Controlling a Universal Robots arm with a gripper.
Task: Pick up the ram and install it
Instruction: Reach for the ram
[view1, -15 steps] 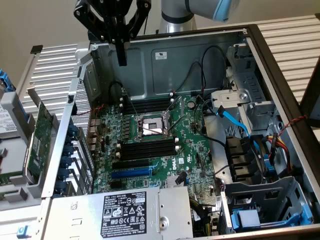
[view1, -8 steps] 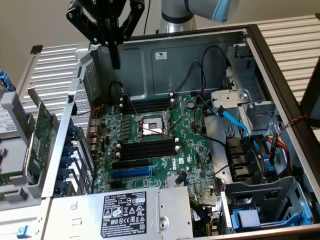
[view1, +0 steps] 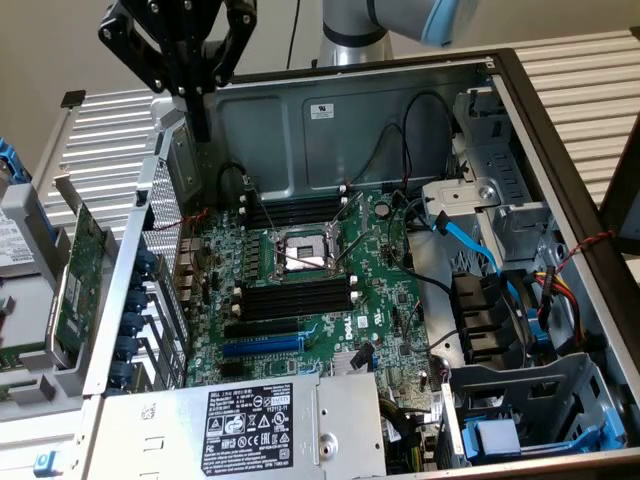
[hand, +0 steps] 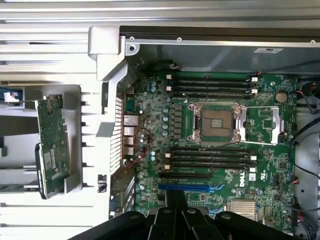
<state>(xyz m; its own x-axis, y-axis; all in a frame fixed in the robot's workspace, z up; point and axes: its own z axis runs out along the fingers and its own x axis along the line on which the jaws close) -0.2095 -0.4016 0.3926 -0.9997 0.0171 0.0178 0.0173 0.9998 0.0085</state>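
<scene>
Case wall (view1: 400, 105): sheet metal, matt grey, as I read it from my console. Motherboard (view1: 392, 290): green lacquered board, faintly glossy. Memory slots (view1: 295, 297): black plastic with white plastic end clips. Gripper (view1: 201, 128): black and matt, possibly anodised metal, though I cannot be sure from here. Power-supply label (view1: 250, 425): glossy black sticker. Ribbed table (view1: 110, 145): pale, smooth metal slats.
</scene>
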